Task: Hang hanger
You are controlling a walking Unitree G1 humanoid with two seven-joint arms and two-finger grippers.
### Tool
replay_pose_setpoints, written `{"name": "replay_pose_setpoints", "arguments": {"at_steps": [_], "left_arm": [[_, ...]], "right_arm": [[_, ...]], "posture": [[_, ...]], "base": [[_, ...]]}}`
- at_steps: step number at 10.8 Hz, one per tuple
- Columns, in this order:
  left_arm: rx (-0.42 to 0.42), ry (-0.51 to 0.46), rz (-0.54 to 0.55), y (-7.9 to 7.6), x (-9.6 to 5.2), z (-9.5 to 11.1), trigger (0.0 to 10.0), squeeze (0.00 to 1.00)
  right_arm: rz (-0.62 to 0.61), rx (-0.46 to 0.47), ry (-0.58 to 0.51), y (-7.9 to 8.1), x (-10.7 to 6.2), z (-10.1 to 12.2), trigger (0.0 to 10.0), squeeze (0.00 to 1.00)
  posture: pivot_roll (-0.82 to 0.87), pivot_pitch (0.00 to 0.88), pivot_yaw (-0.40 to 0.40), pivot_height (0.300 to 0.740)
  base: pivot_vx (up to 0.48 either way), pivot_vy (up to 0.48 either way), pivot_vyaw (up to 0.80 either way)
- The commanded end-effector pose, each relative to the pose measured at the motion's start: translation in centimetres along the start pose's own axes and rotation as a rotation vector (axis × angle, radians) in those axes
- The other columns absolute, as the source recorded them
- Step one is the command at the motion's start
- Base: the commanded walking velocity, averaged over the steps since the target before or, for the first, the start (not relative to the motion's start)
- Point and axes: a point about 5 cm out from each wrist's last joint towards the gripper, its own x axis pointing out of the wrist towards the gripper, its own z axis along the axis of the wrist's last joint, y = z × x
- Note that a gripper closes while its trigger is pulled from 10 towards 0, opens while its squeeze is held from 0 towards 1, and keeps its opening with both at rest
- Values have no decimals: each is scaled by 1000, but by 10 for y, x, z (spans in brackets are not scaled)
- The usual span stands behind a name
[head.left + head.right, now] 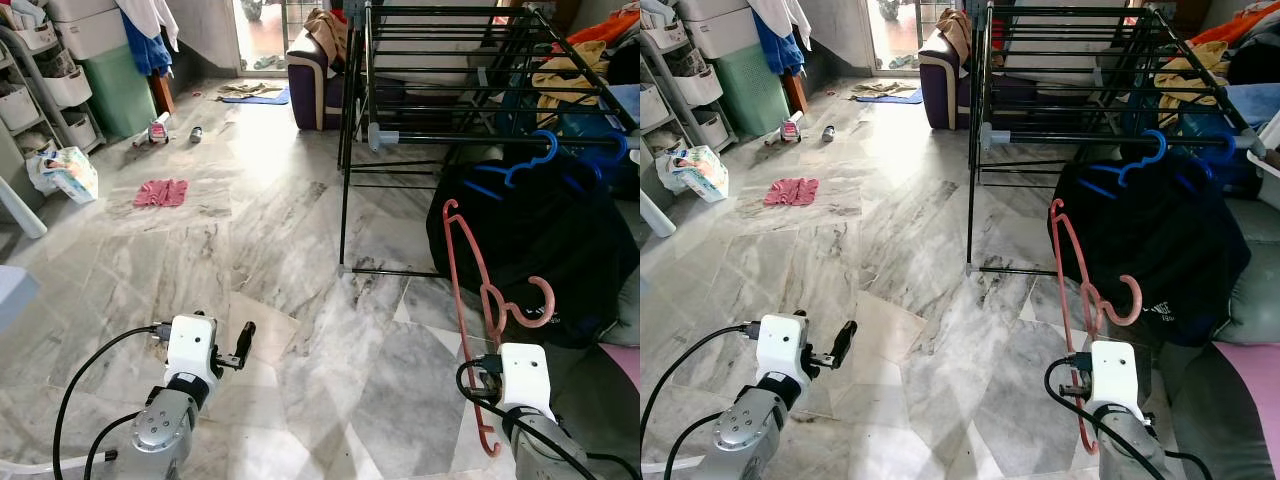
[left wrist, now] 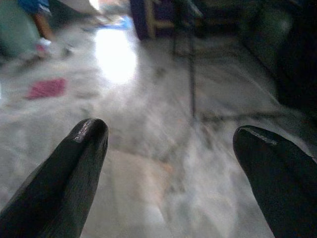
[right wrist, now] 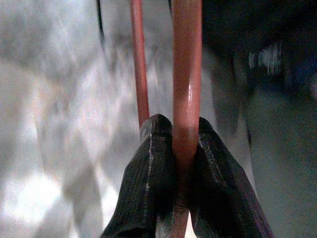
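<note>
The right pincer (image 3: 181, 148) is clenched on the bar of a red hanger (image 1: 468, 300), its two black fingers (image 3: 148, 178) pressed against the bar from either side. The hanger stands nearly upright above the right wrist, low on the right of the head views; its hook (image 1: 538, 303) curls out to the right, and its long side rises to a small curl in front of a dark garment (image 1: 545, 250). That garment drapes from the near end of a black drying rack (image 1: 440, 60), and the hanger's top is below the rack's bars, apart from them. Two blue hangers (image 1: 525, 160) already hang on the near rail of the rack, above the dark garment. The left pincer (image 2: 168, 163) is released, its fingers spread wide with nothing between them; it hovers low on the left over the marble floor (image 1: 270, 260). Farther off on the floor lie a pink cloth (image 1: 161, 192) and, near the left edge, a printed bag (image 1: 62, 172). A green bin (image 1: 118, 88) stands against the back wall, beside white shelves (image 1: 40, 80). A purple sofa (image 1: 315, 80) sits just behind the rack's far end, and clothes are heaped to the right of the rack.
</note>
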Motion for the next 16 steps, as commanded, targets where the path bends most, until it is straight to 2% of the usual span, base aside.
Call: {"name": "replay_pose_setpoints", "arguments": {"at_steps": [1,4,6,7,8,10,14,16], "left_arm": [[17,-55,20,-3,6,8,10000,0],[22,-76,45,-3,7,10,10000,0],[72,-154,114,3,5,21,10000,0],[78,-226,149,8,4,33,10000,0],[60,-238,139,6,6,37,10000,0],[65,-252,139,3,9,38,10000,0],[68,-247,136,2,11,36,10000,0],[35,-202,68,3,7,29,10000,0]], "right_arm": [[20,-8,-145,2,2,23,10000,0],[14,-30,-198,-2,5,29,10000,0],[-4,-35,-290,-6,1,39,10000,0],[-15,-45,-343,-8,-3,46,10000,0],[-6,-14,-334,-6,-1,47,10000,0],[23,-26,-354,2,1,49,10000,0],[20,-4,-360,1,5,53,10000,0],[18,2,-351,2,5,51,10000,0]], "posture": [[-31,6,-4,740],[-25,1,-10,740],[-23,0,-13,740],[-23,0,-15,740],[-22,0,-16,740],[-20,0,-15,740],[-21,0,-17,740],[-18,0,-11,740]], "base": [[0,0,0],[0,0,0],[0,0,0],[0,0,0],[0,0,0],[0,0,0],[0,0,0],[0,0,0]]}}
